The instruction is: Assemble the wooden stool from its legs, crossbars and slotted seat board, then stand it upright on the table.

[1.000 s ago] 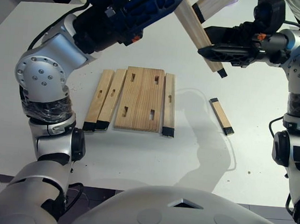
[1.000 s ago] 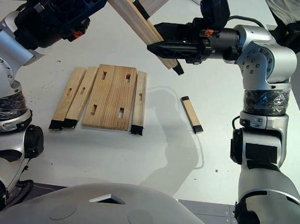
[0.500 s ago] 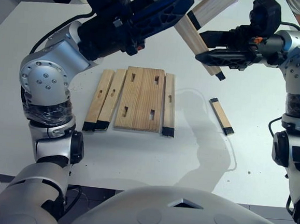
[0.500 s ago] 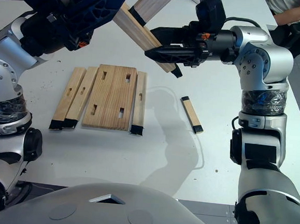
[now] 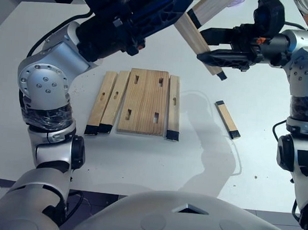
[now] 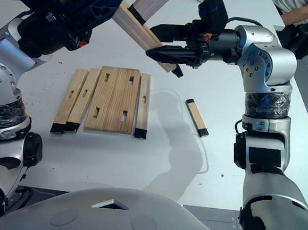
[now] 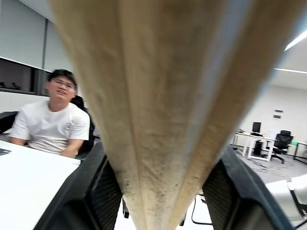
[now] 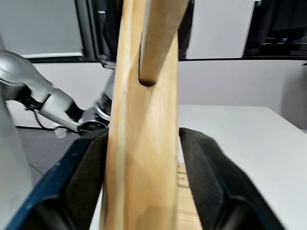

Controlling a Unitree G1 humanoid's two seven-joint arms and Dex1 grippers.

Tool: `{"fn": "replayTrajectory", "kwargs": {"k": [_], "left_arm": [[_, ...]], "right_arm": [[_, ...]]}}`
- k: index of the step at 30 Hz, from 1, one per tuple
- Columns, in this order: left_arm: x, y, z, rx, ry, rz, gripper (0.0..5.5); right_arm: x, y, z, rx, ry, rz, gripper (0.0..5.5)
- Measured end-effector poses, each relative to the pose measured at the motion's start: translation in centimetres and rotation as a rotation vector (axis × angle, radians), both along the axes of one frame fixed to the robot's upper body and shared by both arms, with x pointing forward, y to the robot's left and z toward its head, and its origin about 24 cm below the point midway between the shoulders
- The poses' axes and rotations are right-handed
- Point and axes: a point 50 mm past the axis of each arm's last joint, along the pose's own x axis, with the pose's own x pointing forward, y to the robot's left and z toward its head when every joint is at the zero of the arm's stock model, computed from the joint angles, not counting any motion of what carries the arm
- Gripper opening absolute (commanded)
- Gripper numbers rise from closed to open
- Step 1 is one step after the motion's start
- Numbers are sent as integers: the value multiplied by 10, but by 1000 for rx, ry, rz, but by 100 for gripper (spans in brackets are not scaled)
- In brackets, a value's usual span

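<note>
Presently, the table (image 5: 260,118) carries the loose parts. Seat (image 5: 144,101) lies flat at centre, slots up. Raised leg (image 5: 191,31) slants in the air over the table's far side, black tip lowest. My left gripper (image 5: 162,6) is clamped on its upper stretch, and my right gripper (image 5: 207,44) is clamped near the tip. Second piece (image 5: 216,2) meets this leg between the two grips. Two legs (image 5: 101,103) lie side by side just left of the seat. One leg (image 5: 174,107) lies just beside its right edge. Crossbar (image 5: 227,119) lies alone, well right of the seat.
</note>
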Motion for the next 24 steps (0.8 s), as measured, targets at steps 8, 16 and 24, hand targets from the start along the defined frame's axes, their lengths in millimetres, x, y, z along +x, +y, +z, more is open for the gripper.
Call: {"fn": "replayTrajectory", "kwargs": {"k": [8, 16, 24], "left_arm": [[6, 17, -4, 39, -27, 98, 205], [5, 63, -21, 293, -126, 196, 205], [-10, 111, -53, 591, -90, 175, 205]], "right_arm": [[5, -19, -26, -72, -4, -148, 360], [11, -50, -62, -153, 10, -400, 360], [6, -70, -83, -181, 27, -555, 360]]}}
